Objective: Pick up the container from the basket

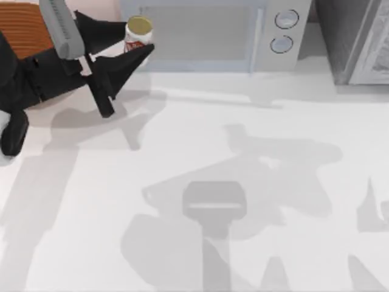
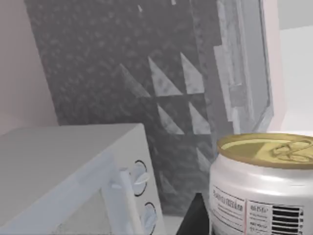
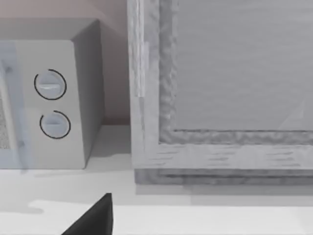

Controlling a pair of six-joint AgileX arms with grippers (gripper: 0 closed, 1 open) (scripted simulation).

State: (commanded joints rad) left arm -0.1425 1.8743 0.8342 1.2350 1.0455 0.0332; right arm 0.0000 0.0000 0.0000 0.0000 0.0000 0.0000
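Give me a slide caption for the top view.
Left pincer holds the container beside the basket, in front of a microwave.

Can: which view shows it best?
Left wrist view: the can is close up, gold top and label print legible. Top view shows it small, between the left pincer's fingers, beside the basket. Right wrist view faces the microwave.

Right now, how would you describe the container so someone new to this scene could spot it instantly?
Start at the white microwave along the table's far edge, then look to its left end, where the left gripper holds the container between its black fingers, just right of the orange-brown basket. It is a small white can with red label markings and a round gold top, far smaller than anything nearby.
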